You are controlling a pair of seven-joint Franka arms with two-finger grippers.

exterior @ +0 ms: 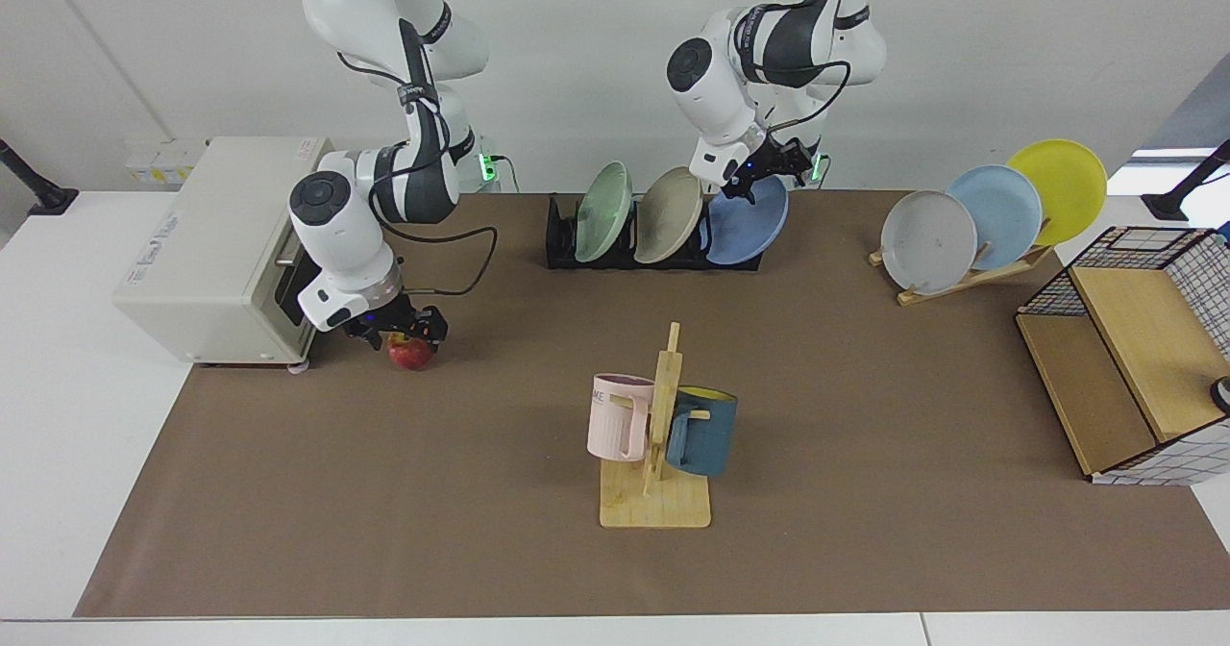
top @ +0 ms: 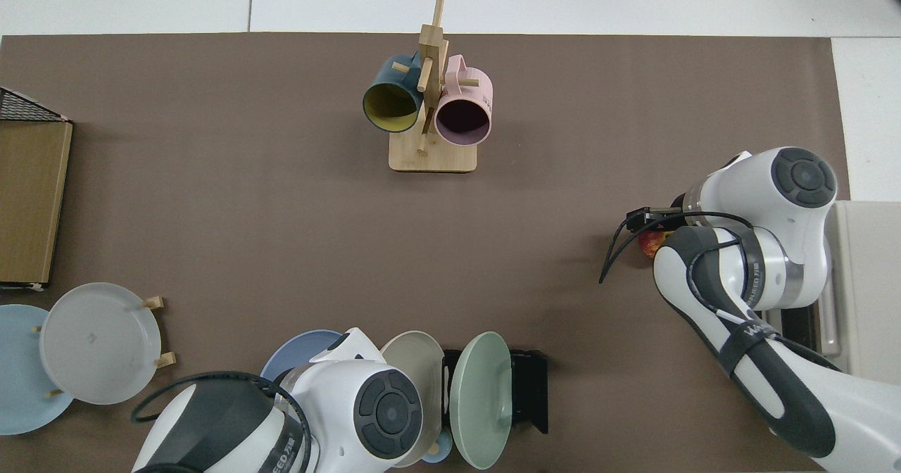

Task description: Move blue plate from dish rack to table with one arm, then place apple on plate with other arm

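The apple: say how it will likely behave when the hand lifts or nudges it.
The apple is round and lies loose on the brown mat, so a nudge would probably roll it. Its skin looks smooth, so it may slip in the right hand. It looks firm, probably not squashy.

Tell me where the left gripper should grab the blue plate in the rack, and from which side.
Take the blue plate by its top rim, coming down from above. It stands tilted on edge in the end slot of the dish rack; the beige plate crowds one face, so only the upper edge is free. The left gripper is already there.
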